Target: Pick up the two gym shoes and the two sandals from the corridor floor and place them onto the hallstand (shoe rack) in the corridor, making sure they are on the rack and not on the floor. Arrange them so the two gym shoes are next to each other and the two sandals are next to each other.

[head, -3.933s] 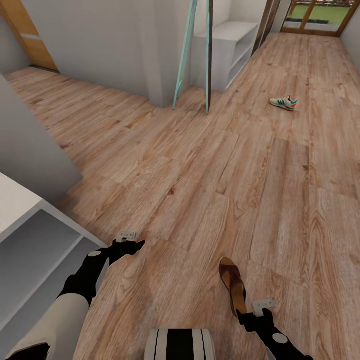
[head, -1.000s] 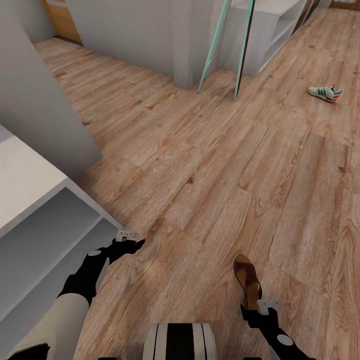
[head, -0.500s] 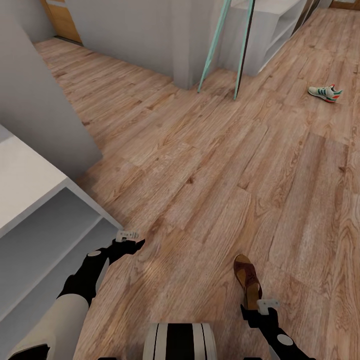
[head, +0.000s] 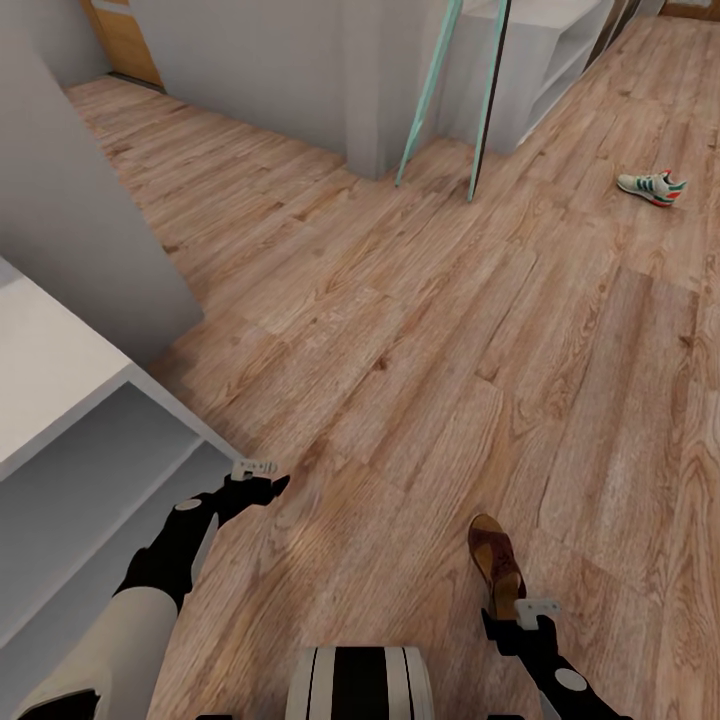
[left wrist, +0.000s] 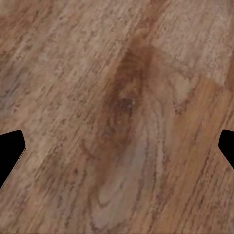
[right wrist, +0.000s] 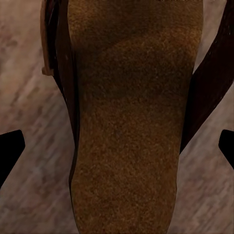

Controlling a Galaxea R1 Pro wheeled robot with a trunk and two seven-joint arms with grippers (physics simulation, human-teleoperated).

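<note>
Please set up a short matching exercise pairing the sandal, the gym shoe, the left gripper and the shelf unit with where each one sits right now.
Things:
1. sandal
2. gym shoe
3. left gripper
4. pale shelf unit

Places:
A. far off on the floor, at the head view's upper right
B. over bare planks, fingers apart
C. just ahead of the right gripper
D. at the robot's left

Pairs: 1-C, 2-A, 3-B, 4-D

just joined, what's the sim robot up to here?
Shoe pickup. The right gripper hangs open directly over a brown sandal on the floor, fingers either side, not yet closed. The left gripper is open above bare floor beside a white shelf unit. One gym shoe lies far down the corridor.
</note>
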